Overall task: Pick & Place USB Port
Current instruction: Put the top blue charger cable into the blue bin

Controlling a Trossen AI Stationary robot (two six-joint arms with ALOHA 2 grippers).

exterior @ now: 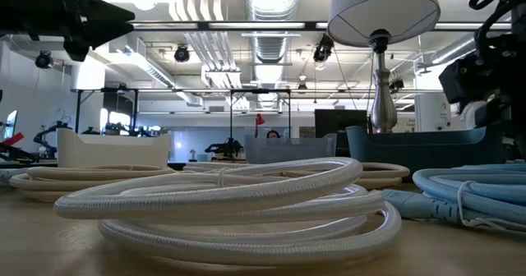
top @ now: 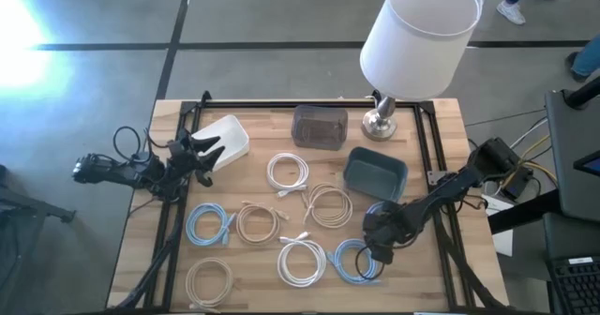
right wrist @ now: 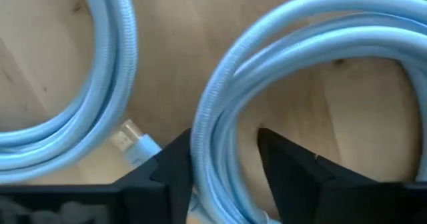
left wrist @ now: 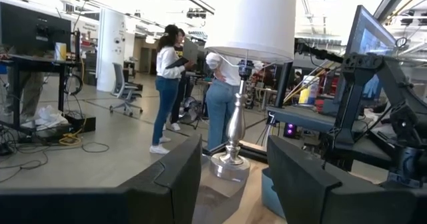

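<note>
A light blue coiled USB cable (top: 359, 261) lies flat on the wooden table near its front right. My right gripper (top: 377, 245) is low over it, open. In the right wrist view its two fingers stand on either side of a bundle of the coil's strands (right wrist: 223, 137). The cable's metal plug end (right wrist: 127, 139) lies on the wood beside the fingers. My left gripper (top: 202, 154) is open and empty, held above the table's left side next to a white tray (top: 225, 139). My right gripper points down with the blue coil's strands (right wrist: 213, 117) between its open fingers, which lie across the strands. One finger (right wrist: 175, 164) stands right against the bundle; whether it touches I cannot tell. The coil lies flat on the table.
Several other coils lie on the table: white (top: 288, 172), beige (top: 328, 205), blue (top: 209, 226), beige (top: 256, 223), white (top: 302, 261), beige (top: 208, 280). At the far side stand a clear bin (top: 320, 127), a blue-grey bin (top: 375, 172) and a lamp (top: 380, 120). People stand in the room beyond.
</note>
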